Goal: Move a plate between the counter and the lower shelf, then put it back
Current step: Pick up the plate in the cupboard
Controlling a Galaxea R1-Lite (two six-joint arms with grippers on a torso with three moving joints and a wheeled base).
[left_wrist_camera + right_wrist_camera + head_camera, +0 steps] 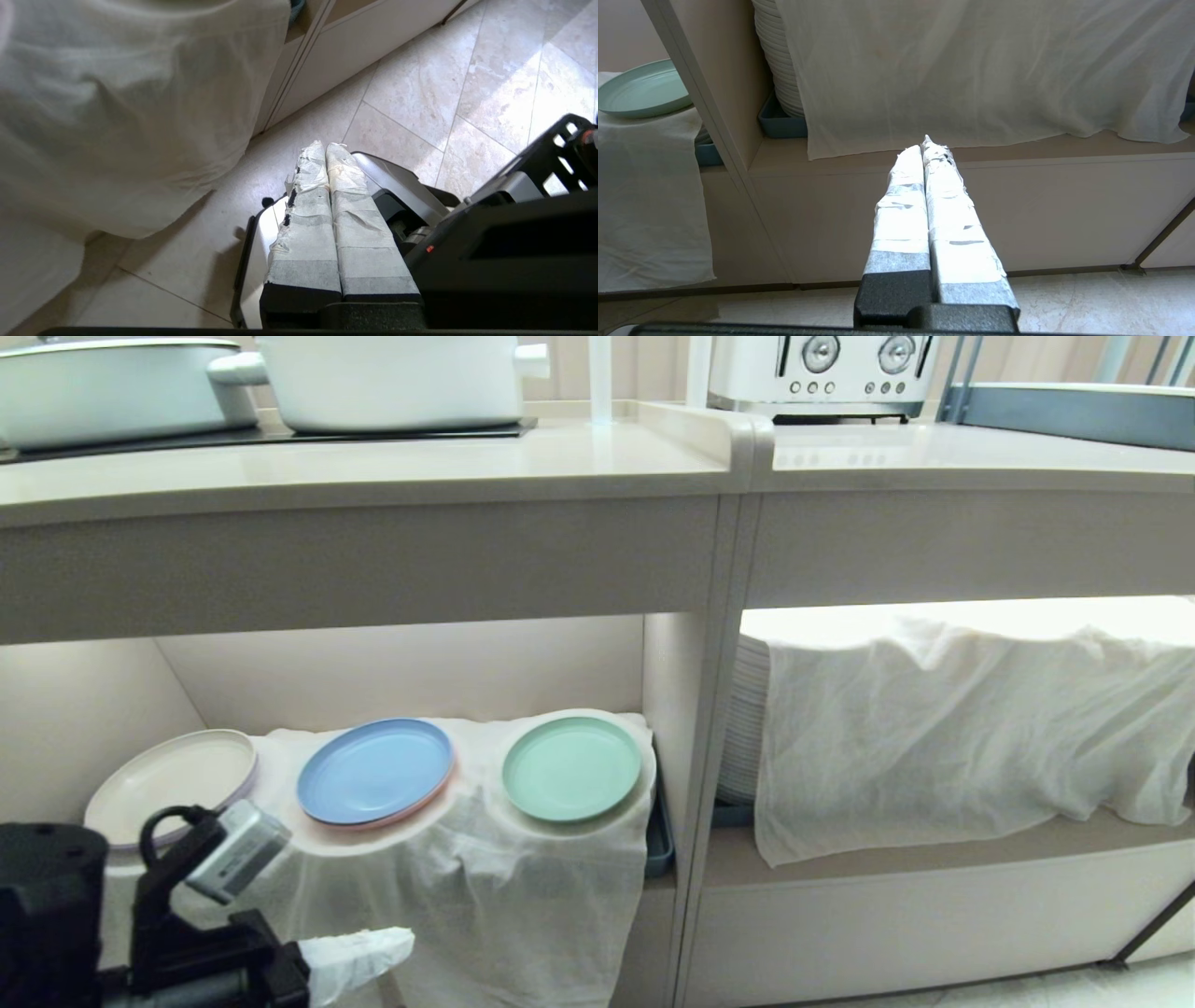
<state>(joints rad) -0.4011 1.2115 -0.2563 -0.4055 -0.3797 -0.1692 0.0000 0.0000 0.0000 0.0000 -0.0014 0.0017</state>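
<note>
A matte, smooth mint-green plate (pixel 571 768) is set on thin, gauzy white cloth (pixel 485 887). The beige counter (pixel 373 467) is finished glossy. Glossy white pots (pixel 392 378) are seen. Gripper fingers (pixel 345 210) are wrapped in wrinkled pale tape.

A white cloth (pixel 467 859) hides whatever props the plate (pixel 571 768); the frame edge crops the pots (pixel 392 378).

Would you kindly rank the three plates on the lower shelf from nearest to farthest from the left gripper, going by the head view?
Left gripper is shut and sits low, at the robot's left, in front of the draped cloth.
1. Blue plate, in the middle.
2. Cream-beige plate, leftmost on the lower shelf.
3. Mint-green plate, rightmost, by the divider.
</note>
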